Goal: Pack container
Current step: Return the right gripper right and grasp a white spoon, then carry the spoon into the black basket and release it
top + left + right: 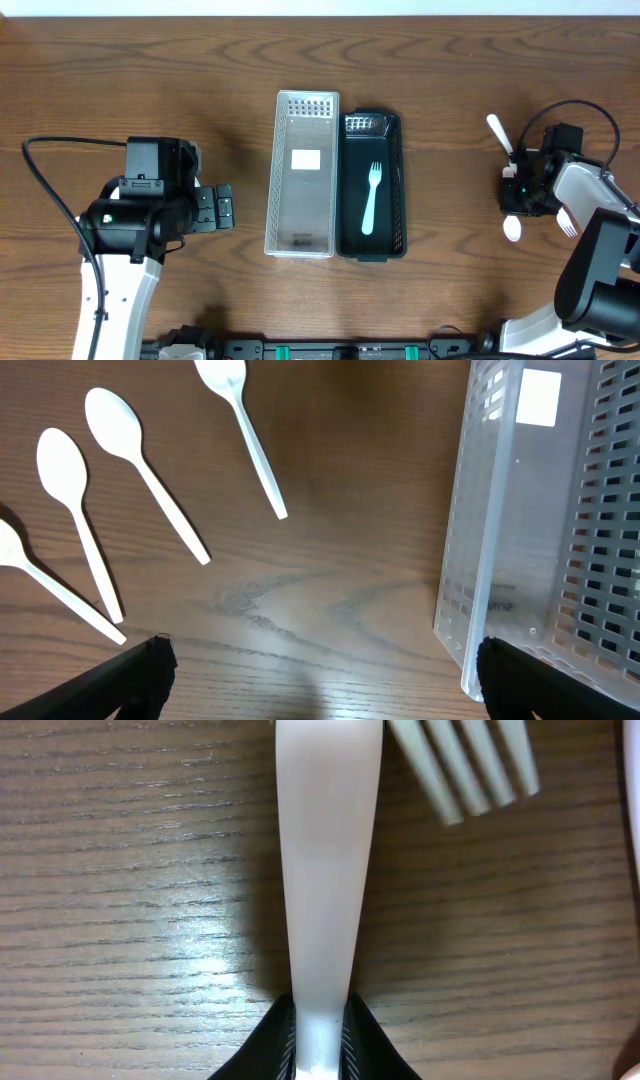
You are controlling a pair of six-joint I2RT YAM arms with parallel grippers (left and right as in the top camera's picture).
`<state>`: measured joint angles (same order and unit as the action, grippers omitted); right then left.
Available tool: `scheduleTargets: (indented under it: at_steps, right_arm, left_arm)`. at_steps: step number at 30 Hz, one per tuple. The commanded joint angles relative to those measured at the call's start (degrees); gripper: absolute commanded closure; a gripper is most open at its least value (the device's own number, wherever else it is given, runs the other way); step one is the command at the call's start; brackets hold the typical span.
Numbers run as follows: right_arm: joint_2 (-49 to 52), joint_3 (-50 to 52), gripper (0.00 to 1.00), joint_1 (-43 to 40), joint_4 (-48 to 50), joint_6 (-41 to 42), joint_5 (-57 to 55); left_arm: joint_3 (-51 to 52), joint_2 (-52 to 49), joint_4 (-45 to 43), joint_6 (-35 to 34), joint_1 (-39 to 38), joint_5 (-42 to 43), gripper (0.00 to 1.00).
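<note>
A clear perforated container [272,180] lies beside a black container [400,180] that holds a white fork [371,200]. My left gripper [222,208] is open and empty just left of the clear container [480,560]. In the left wrist view its fingertips [325,670] hover over bare wood, with several white spoons [140,455] lying ahead on the left. My right gripper [520,190] is shut on the handle of a white plastic utensil [325,870], low over the table [130,920]. The utensil is a spoon. Fork tines [470,765] lie beside it.
On the right side of the table lie a white fork [497,130], a spoon bowl [512,228] and another fork [567,222] around the right gripper. The left arm's body hides the spoons from the overhead view.
</note>
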<state>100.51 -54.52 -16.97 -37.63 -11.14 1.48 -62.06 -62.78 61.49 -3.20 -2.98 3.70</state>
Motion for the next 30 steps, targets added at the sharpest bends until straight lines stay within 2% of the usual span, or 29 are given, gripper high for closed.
scheduleTargets:
  at_steps: [1,8,12,13,15,17,20,23,30]
  right_arm:
    - [2.1,-0.7,0.87,1.3,-1.6,1.2,2.0]
    - [-1.8,-13.4,0.85,8.1,-13.2,1.5,1.8]
    - [-4.4,-24.6,0.90,14.8,-21.3,7.4,2.3]
    - [-5.0,-28.1,0.94,17.3,-23.3,9.2,2.3]
    - [-5.7,-32.6,0.99,21.3,-25.2,12.9,2.3]
    - [-6.0,-36.0,0.98,26.1,-25.3,17.6,2.2]
    - [-6.0,-37.0,0.95,32.6,-23.0,23.6,2.1]
    - [-4.9,-36.1,0.99,39.1,-21.0,30.7,-0.9]
    - [1.0,-31.3,0.99,47.4,-19.8,37.4,-2.8]
  left_arm:
    - [-0.7,0.3,0.1,-0.5,0.3,-0.1,0.02]
    - [-0.7,0.3,0.0,-0.5,0.3,-0.1,0.02]
    - [-0.7,0.3,0.0,-0.5,0.3,-0.1,0.02]
    - [-0.7,0.3,-0.1,-0.5,0.3,-0.1,0.02]
    - [-0.7,0.3,-0.1,-0.5,0.3,-0.1,0.02]
    - [-0.7,0.3,-0.1,-0.5,0.3,-0.1,0.02]
    - [-0.7,0.3,-0.1,-0.5,0.3,-0.1,0.02]
    - [-0.7,0.3,-0.1,-0.5,0.3,-0.1,0.02]
    - [-0.7,0.3,-0.1,-0.5,0.3,-0.1,0.02]
